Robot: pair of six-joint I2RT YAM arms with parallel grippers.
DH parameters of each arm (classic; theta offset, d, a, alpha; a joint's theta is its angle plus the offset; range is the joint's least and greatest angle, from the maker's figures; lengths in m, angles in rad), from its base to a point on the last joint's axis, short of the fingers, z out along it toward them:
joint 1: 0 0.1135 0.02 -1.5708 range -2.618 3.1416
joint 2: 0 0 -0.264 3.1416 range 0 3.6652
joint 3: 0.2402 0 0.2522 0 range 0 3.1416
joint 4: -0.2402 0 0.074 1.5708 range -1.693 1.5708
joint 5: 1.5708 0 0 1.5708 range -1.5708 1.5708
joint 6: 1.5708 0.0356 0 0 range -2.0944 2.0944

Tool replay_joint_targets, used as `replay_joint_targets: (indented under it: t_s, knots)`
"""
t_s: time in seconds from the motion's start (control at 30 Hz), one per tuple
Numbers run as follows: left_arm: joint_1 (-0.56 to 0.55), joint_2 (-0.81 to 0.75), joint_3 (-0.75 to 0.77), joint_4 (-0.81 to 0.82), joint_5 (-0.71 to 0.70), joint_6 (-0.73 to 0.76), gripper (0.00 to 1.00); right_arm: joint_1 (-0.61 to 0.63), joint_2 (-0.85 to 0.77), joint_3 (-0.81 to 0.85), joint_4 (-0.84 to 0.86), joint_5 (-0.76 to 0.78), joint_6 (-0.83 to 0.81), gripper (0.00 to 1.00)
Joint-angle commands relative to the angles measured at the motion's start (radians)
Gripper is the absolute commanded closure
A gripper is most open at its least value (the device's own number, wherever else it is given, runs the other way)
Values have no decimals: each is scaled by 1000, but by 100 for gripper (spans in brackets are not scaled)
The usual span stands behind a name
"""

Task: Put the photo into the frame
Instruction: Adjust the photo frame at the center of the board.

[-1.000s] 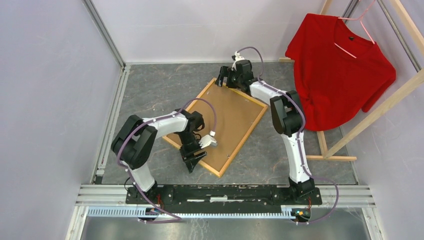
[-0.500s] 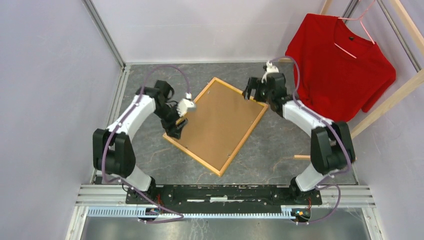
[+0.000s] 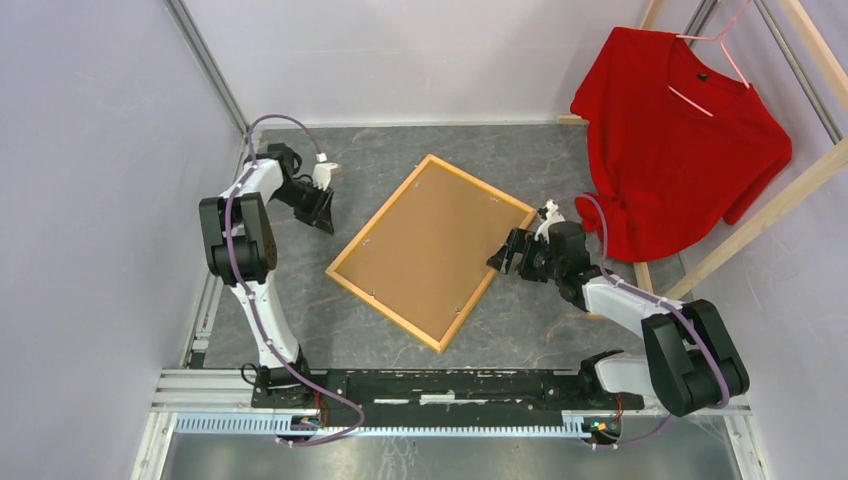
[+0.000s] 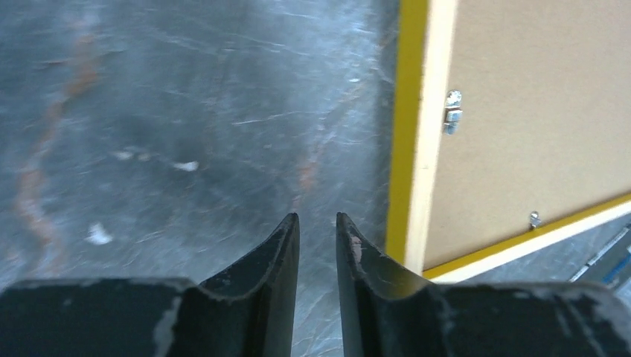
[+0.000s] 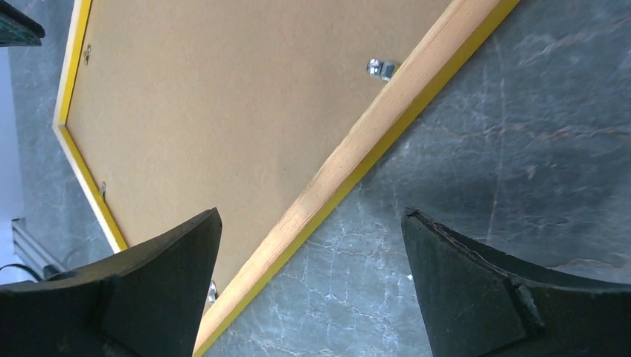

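The frame (image 3: pixel 484 186) lies face down on the grey table, its light wood back up and a yellow edge showing. A brown backing panel (image 3: pixel 430 250) fills it, so the photo is hidden. My left gripper (image 3: pixel 325 218) hovers over bare table left of the frame's far-left side. In the left wrist view its fingertips (image 4: pixel 318 217) stand a narrow gap apart with nothing between them, and the frame rim (image 4: pixel 417 149) is just to their right. My right gripper (image 3: pixel 503 258) is wide open at the frame's right side. It straddles the wooden rim (image 5: pixel 350 160) from above, one finger (image 5: pixel 171 260) over the panel (image 5: pixel 223 97).
A red T-shirt (image 3: pixel 680 140) hangs on a wooden rack (image 3: pixel 770 210) at the back right, close behind the right arm. Small metal clips (image 5: pixel 381 68) sit along the frame's inner edge. White walls close in the left and back. A metal rail (image 3: pixel 450 385) runs along the near edge.
My left arm swung from the frame's near-left edge out to the far left, its jaws narrowing. My right arm came from the frame's far corner round to its right side. The frame stayed put.
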Motion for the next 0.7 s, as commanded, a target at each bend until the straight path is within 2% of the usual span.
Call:
replay_joint_targets:
  t_s: [0.0,0.13,0.4,0.67]
  knots:
    - [-34,-10,-67,-17,119,-6,72,-3,39,-27,165,-93,82,2]
    - [-56,-52,-202,24,112,27,76,-7,96,7,196,-110,84,2]
    - [-96,-120,-365,17,83,107,81,-32,252,156,178,-144,54,2]
    - [-279,-277,-534,8,102,140,79,-34,314,232,103,-99,23,2]
